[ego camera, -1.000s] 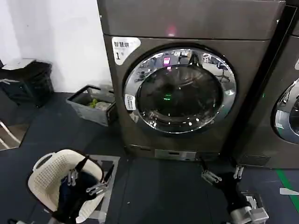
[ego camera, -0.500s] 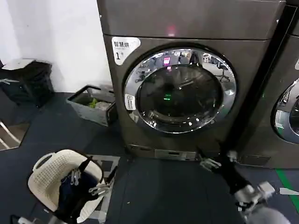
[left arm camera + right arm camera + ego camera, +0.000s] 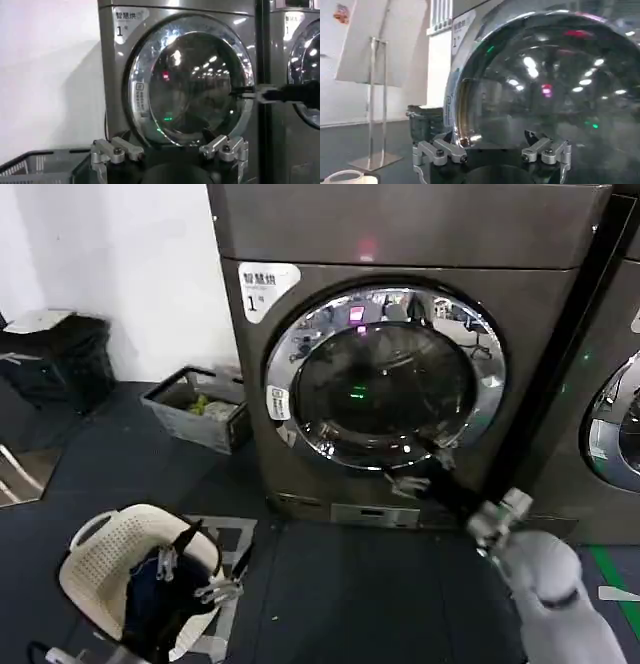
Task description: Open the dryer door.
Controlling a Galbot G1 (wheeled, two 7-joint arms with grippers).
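1. While the dryer door (image 3: 385,376) sits shut and flush in the front of the bronze-grey machine (image 3: 400,244), the right gripper (image 3: 425,469) is raised to the door's lower right edge in the head view.
2. Its fingers (image 3: 408,483) are spread apart, one at the chrome ring's bottom right and the other just below it; whether either touches the ring cannot be told.
3. Seen from the right wrist camera, the right gripper (image 3: 492,147) has its fingers parted with nothing between them, and the door's dark glass (image 3: 545,90) looms close ahead.
4. From the left wrist camera, the right gripper (image 3: 240,91) reaches in from the side to the door's (image 3: 190,85) right rim, about mid-height on the ring.
5. A white "1" sticker (image 3: 265,287) sits at the machine's upper left corner, above the door.
6. Low at the robot's left in the head view, the left gripper (image 3: 195,569) hangs over a white perforated basket (image 3: 100,569) on the dark floor (image 3: 340,594), its fingers spread and empty.
7. The left wrist view shows those left fingers (image 3: 117,150) apart, well back from the machine.
8. A second machine's chrome-ringed door (image 3: 615,424) shows partly at the right edge.
9. A grey crate (image 3: 195,409) stands against the white wall (image 3: 120,274) left of the dryer, with a black bin (image 3: 55,359) farther left.
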